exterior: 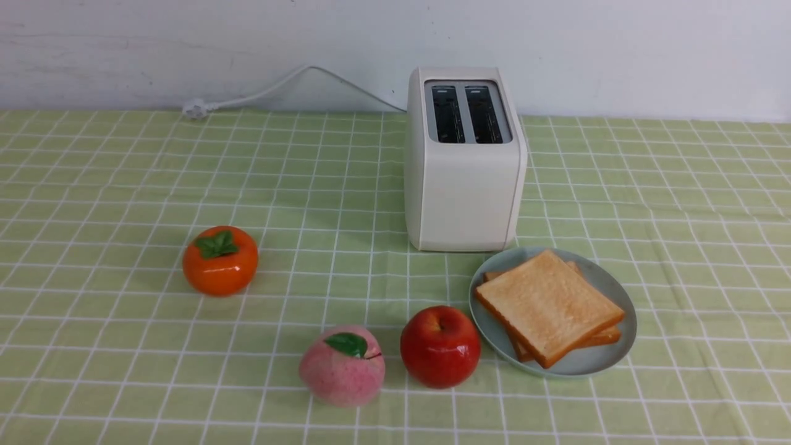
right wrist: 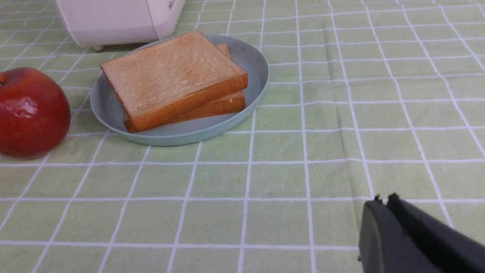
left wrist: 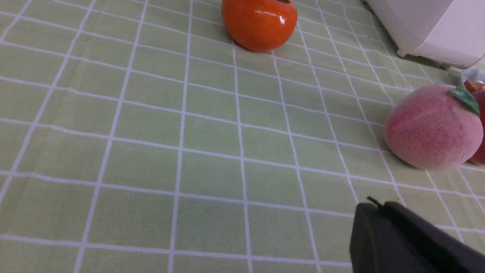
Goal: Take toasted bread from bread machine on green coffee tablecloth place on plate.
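Two slices of toasted bread (exterior: 549,305) lie stacked on the pale blue-green plate (exterior: 609,285), right in front of the white bread machine (exterior: 463,179), whose two dark slots look empty. The stack (right wrist: 174,77) and plate (right wrist: 254,64) also show in the right wrist view. All stand on the green coffee tablecloth (exterior: 111,185). Neither arm shows in the front view. My left gripper (left wrist: 375,204) is shut and empty, low over bare cloth near the peach. My right gripper (right wrist: 382,200) is shut and empty, over bare cloth, well apart from the plate.
An orange persimmon (exterior: 220,260) sits to the left. A pink peach (exterior: 343,366) and a red apple (exterior: 440,346) stand just left of the plate. The toaster's white cord (exterior: 266,93) runs along the back wall.
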`<move>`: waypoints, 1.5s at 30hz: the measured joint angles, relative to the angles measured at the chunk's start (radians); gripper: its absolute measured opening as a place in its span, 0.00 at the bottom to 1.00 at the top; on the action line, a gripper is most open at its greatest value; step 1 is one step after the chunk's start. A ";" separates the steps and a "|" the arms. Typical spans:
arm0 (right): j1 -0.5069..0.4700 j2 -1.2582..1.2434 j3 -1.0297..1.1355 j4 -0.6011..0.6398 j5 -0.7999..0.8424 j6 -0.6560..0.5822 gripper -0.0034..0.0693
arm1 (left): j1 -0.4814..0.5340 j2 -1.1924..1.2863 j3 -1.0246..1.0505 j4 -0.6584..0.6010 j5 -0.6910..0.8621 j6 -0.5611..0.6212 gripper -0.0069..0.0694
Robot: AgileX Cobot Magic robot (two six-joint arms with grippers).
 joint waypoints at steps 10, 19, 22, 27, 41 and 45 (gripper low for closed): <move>0.000 0.000 0.000 0.000 0.000 0.000 0.08 | 0.000 0.000 0.000 0.000 0.000 -0.003 0.07; 0.000 0.000 0.000 0.000 0.000 0.000 0.09 | 0.000 0.000 0.000 0.000 0.000 -0.003 0.08; 0.000 0.000 0.000 0.000 0.000 0.000 0.09 | 0.000 0.000 0.000 0.000 0.000 -0.003 0.08; 0.000 0.000 0.000 0.000 0.000 0.000 0.10 | 0.000 0.000 0.000 0.000 0.000 -0.004 0.08; 0.000 0.000 0.000 0.000 0.000 0.000 0.12 | 0.000 0.000 0.000 0.000 0.000 -0.004 0.09; 0.000 0.000 0.000 0.000 0.000 0.000 0.13 | 0.000 0.000 0.000 0.000 0.000 -0.004 0.09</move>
